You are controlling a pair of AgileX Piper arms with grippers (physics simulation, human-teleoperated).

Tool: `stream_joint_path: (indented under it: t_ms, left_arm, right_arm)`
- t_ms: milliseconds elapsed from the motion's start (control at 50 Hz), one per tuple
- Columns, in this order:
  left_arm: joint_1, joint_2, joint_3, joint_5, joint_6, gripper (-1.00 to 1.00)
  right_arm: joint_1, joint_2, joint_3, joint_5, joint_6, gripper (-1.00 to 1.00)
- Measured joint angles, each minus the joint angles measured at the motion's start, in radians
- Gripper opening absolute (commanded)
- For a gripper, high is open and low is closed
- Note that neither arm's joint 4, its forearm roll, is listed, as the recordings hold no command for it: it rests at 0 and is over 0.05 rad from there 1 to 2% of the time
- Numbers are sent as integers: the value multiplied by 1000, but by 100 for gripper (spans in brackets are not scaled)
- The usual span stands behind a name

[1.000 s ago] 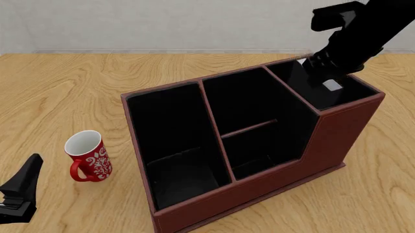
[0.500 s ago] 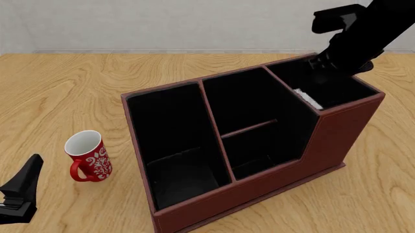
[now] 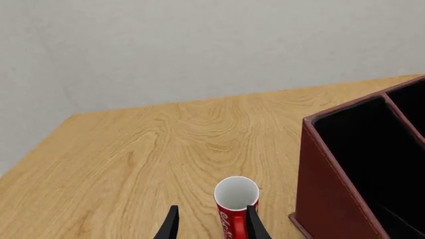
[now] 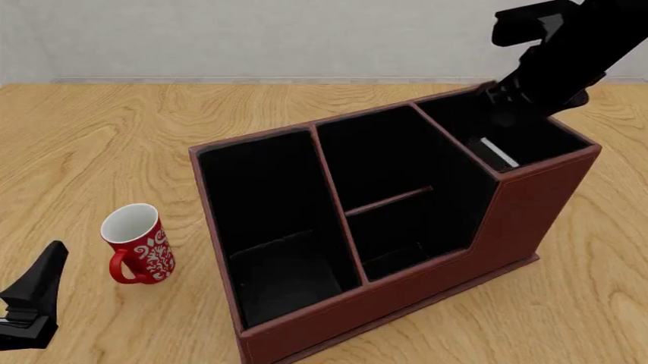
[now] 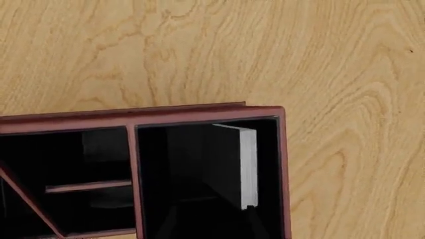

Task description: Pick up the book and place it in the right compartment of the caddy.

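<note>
From the left wrist view, your left end effector [image 3: 211, 225] sits low over the wooden tabletop [image 3: 153, 149] with its fingers spread and nothing between them; the red patterned ceramic mug [image 3: 236, 206] stands just ahead. Leave this arm parked.

In the front view, the thin black hardcover book [image 4: 494, 154] shows only its white page edge, down inside the narrow black-lined right compartment [image 4: 526, 133] of the large red-brown leather-look caddy [image 4: 526, 220]. Your right end effector [image 4: 511, 95] hangs over that compartment's far rim; whether it is spread or closed cannot be told here.

The right wrist view shows the book standing on edge inside the compartment with dark fingertips just visible below it. Judging by this, the placement looks done: lift straight up, clear of the walls, so nothing drags the book.
</note>
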Motion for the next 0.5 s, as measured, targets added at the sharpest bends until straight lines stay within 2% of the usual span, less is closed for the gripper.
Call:
stream_joint_path:
  t_ms: [500]
  left_arm:
    - [-5,0,0,-17,-8,100]
  right_arm:
    - [14,-112,-50,78,-24,100]
